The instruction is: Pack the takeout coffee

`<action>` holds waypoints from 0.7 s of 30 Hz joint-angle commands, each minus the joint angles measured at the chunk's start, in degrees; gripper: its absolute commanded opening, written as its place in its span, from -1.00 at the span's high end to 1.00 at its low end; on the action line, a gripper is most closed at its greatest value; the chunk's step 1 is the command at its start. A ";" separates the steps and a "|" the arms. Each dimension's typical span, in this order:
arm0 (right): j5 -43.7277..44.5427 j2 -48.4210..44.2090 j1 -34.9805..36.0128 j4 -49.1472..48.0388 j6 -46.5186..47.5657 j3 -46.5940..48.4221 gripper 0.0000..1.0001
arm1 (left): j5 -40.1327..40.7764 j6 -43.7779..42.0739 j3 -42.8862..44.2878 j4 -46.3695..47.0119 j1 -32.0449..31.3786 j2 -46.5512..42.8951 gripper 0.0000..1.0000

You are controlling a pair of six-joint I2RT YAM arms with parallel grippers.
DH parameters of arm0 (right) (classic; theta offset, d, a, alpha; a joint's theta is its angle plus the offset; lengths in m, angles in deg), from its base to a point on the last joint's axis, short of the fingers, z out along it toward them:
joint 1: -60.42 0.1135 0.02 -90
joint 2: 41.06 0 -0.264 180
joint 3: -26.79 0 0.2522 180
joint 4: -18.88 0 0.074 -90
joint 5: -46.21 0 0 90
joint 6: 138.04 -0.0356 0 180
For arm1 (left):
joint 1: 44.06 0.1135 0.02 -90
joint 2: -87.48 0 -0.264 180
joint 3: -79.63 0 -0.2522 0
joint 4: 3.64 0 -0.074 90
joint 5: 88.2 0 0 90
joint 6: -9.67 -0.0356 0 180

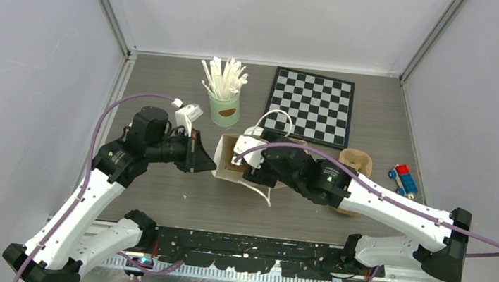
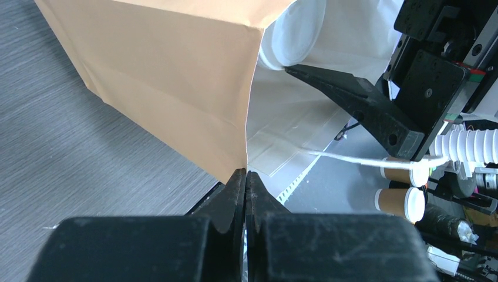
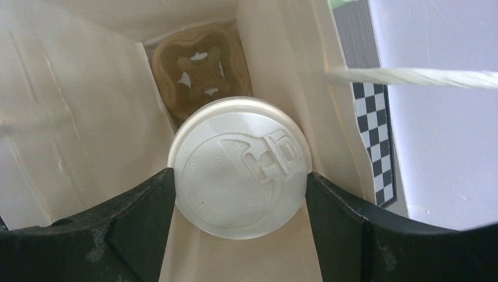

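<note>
Right fingers (image 3: 135, 217) are snug around one lidded cup (image 3: 239, 167), down inside the paper bag (image 2: 170, 76) mid-desk, above a pulp tray (image 3: 199, 70). Left gripper (image 2: 245, 176) pinches the bag's rim, jaws closed. Looks roughly halfway to me; can't spot another one on the desk.

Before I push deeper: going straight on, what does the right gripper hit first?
Likely the pulp tray at the bag's far end; the held cup would touch before the right gripper itself. Depth unclear.

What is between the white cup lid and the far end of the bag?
A brown pulp tray, inside the paper bag past the lidded cup in the right gripper; the right wrist view shows it.
</note>
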 commanded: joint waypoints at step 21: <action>9.48 -2.37 -0.70 11.72 0.08 -1.10 -0.46 | -0.60 -2.09 1.38 0.00 0.31 -0.18 1.00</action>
